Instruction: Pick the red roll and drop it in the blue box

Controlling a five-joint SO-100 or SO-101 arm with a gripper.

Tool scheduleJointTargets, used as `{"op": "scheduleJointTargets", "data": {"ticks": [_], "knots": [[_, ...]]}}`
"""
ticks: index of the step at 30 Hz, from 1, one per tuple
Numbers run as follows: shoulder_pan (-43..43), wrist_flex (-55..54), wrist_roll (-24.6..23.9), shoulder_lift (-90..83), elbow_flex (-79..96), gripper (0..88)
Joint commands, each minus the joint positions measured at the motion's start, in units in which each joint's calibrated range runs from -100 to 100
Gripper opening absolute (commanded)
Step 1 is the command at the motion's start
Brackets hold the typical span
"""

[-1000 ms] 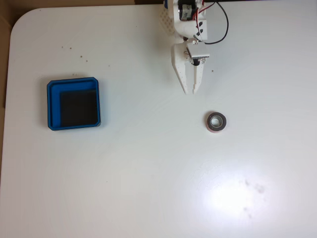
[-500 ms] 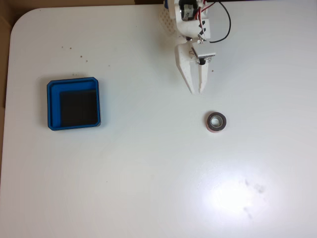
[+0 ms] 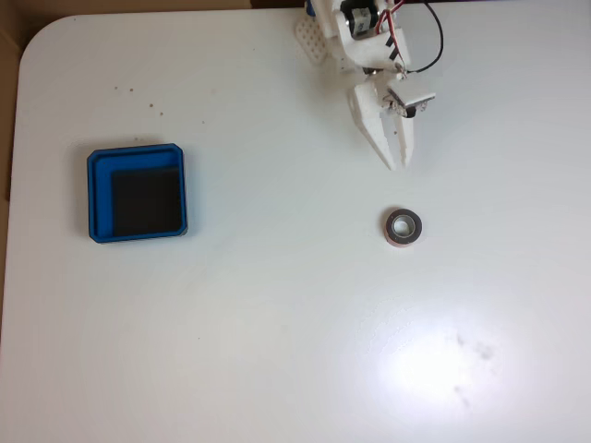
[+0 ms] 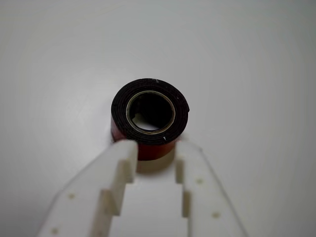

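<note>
In the fixed view the red roll (image 3: 404, 228) lies flat on the white table, right of centre, its pale core and hole facing up. My white gripper (image 3: 398, 164) points down the picture from the top edge, its tips a short way above the roll and apart from it. The jaws stand nearly closed with nothing between them. In the wrist view the roll (image 4: 119, 108) sits just beyond the fingertips of the gripper (image 4: 155, 148), dark on top with a red side. The blue box (image 3: 100, 194) with its black floor rests far to the left.
The white table (image 3: 277, 323) has a rounded corner at the upper left, with brown floor beyond it. A few small dark specks lie near the top left. A black and red cable (image 3: 427, 55) loops off the arm at the top.
The gripper has swung to the right across the earlier frames and now lines up over the roll. The roll and the box have not moved.
</note>
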Motion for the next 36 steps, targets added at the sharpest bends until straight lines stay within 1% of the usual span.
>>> {"op": "scheduleJointTargets", "data": {"ticks": [1, 14, 17, 24, 27, 30, 36], "knots": [[-0.28, -0.8, -0.32, 9.47, -6.74, 1.5], [-0.19, 0.44, 0.2, 40.08, -40.88, 1.5], [-0.09, 6.29, 0.29, 46.43, -49.24, 1.5], [0.01, 29.64, 0.12, 60.98, -67.93, 1.5], [1.48, 36.66, -0.15, 67.0, -73.14, 1.5], [2.94, 39.87, 0.12, 71.93, -76.46, 1.5], [3.04, 39.71, 0.12, 80.79, -82.03, 1.7]]}}
